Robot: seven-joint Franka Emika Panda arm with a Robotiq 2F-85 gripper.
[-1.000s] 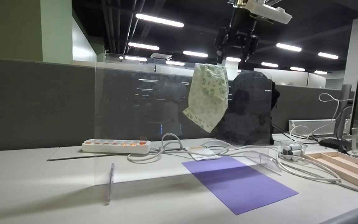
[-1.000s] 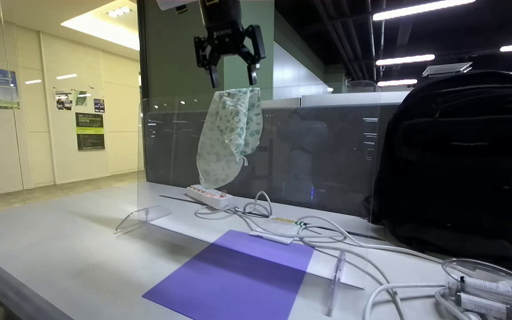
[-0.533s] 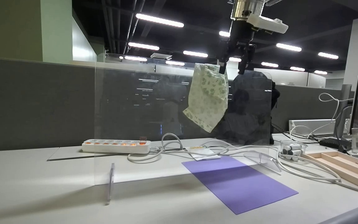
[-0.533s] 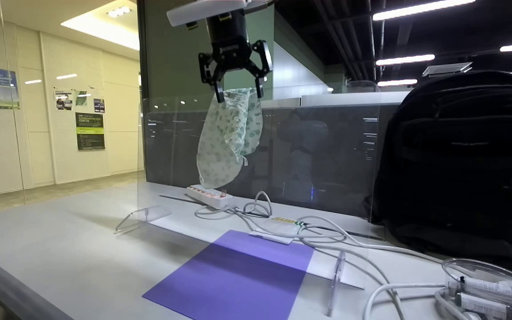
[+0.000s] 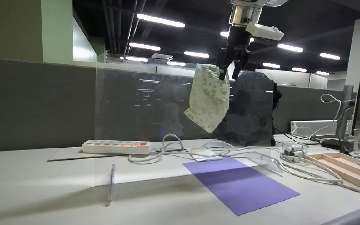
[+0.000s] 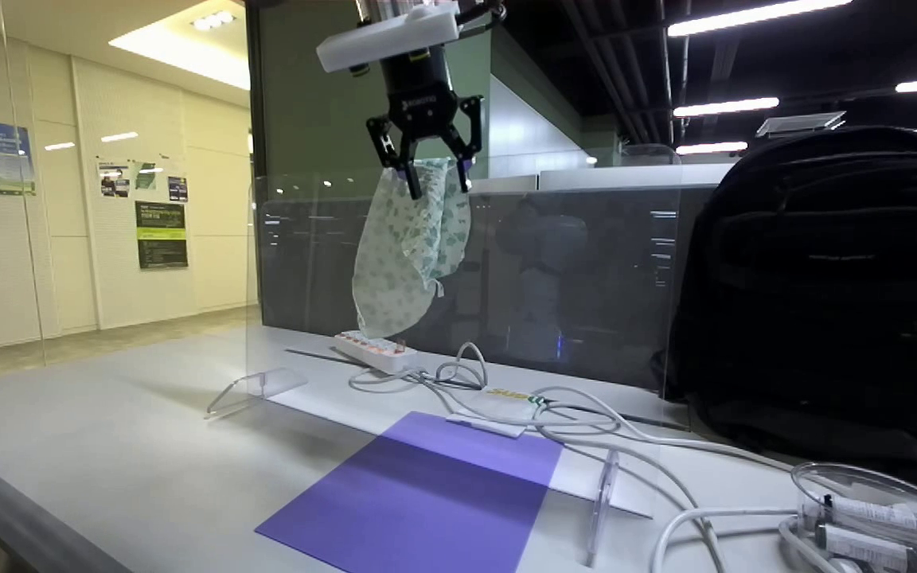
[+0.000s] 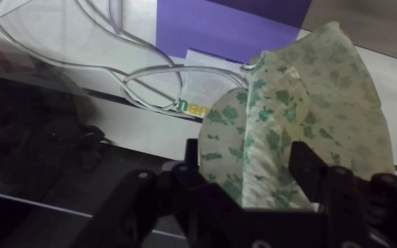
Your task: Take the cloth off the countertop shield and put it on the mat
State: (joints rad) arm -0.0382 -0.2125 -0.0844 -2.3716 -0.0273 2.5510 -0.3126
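A spread tool [image 6: 439, 191] at the cloth [image 5: 209, 103] on the shield [image 5: 142, 115]

Nearest us in both exterior views, the purple mat [image 5: 245, 187] lies flat on the white tabletop [image 5: 48, 179], most of it on our side of the clear shield. The shield's lower edge runs across the mat, and it stands on the tabletop with one foot [image 5: 111, 185] to each side; whether shield and mat touch, we cannot tell.

The pale cloth, printed with green shapes, is draped over the shield's top edge, well above the mat. There we also see the tool, pointing downward with its two fingers [image 7: 307, 168] apart. In an exterior view, one finger stands in front of the cloth and the other at its side edge; in the wrist view, the cloth shows between them. We cannot tell whether either finger touches it.

Beyond the shield, a white paper [image 7: 198, 86] meets the side of the mat that faces the tabletop's far edge, and pale cables [image 7: 81, 66] loop across it. Closer to that far edge lies a power strip [image 5: 117, 148] with orange switches. A black backpack [image 6: 825, 310] stands near the far edge too, before the grey partition [image 5: 36, 103] that runs along it. Farthest off, we see bright ceiling lights [image 5: 160, 20].
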